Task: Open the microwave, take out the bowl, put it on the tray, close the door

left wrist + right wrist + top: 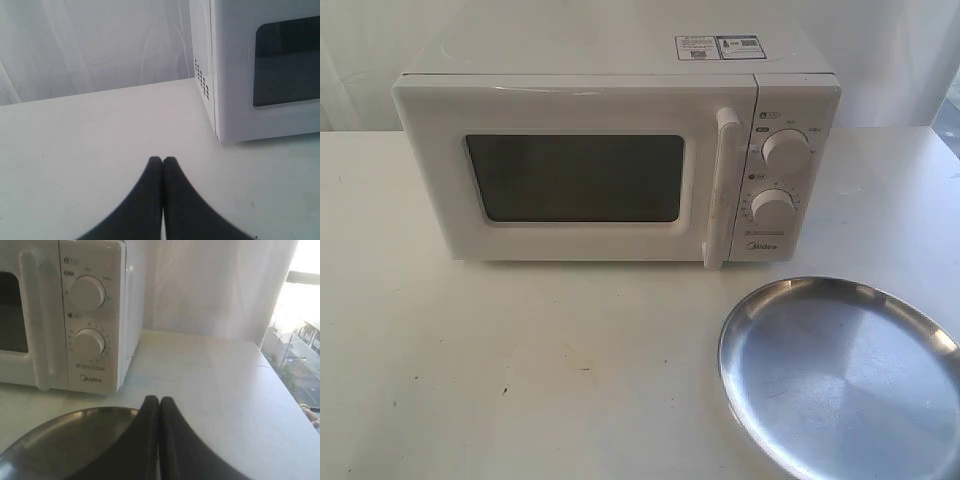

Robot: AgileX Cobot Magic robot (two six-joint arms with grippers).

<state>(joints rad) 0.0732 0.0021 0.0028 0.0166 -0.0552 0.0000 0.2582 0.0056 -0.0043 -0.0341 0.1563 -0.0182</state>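
The white Midea microwave stands at the back of the table with its door shut; the tall bar handle runs beside the two dials. The silver tray lies in front of it to the right. No bowl shows in any view. Neither arm shows in the exterior view. My left gripper is shut and empty over the bare table, off the microwave's left corner. Shut and empty too, my right gripper hovers at the tray's rim, short of the dial panel.
The white table stretches wide in front of the microwave. A white curtain hangs behind. In the right wrist view the table's right edge drops off beside a bright window.
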